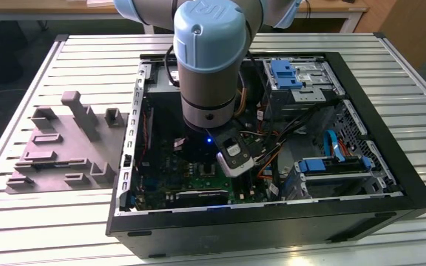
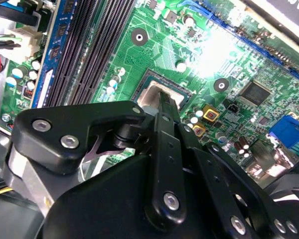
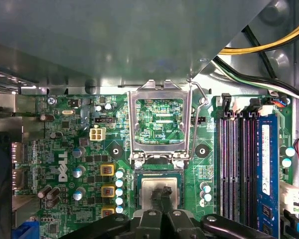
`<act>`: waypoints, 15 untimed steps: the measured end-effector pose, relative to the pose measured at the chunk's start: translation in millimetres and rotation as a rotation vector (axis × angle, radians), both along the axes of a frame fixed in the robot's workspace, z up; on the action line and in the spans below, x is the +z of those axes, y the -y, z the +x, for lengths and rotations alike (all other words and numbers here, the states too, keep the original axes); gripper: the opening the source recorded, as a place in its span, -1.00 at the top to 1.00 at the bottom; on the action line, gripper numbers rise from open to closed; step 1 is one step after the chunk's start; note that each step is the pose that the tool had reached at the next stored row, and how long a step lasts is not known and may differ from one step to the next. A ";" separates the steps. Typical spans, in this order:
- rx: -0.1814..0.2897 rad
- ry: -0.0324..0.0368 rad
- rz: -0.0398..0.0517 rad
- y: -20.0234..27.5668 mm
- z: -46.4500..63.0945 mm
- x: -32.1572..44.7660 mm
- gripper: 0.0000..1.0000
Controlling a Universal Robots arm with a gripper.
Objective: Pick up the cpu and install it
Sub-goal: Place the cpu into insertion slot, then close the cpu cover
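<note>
Slatted white metal table (image 1: 72, 221) carried an open black computer case (image 1: 272, 217). Inside, the small silvery-grey square cpu (image 3: 148, 191) lay in the socket of the green motherboard (image 3: 70, 149), beside the hinged metal load frame (image 3: 132, 124), which stood open. The black gripper (image 3: 161, 191) held its fingers together, tips over the chip's top. Off-centre pressure could probably tilt the chip and bend socket pins. The grey-and-blue arm (image 1: 209, 61) reached steeply down into the case.

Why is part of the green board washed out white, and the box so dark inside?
Second wrist view: glare bleaches the motherboard near the cpu. Exterior view: the case lies in shadow inside, bar a blue glow. First wrist view: evenly lit, no glare.
</note>
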State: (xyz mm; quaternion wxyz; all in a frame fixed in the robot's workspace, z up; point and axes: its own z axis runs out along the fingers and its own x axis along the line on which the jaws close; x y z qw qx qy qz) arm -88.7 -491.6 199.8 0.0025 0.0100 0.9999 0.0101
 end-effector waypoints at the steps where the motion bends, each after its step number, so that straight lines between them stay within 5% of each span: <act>1: 0.000 -0.0001 -0.0001 0.0 0.0 0.0 0.79; 15: 0.000 -0.0002 -0.0004 0.0 0.0 1.4 0.79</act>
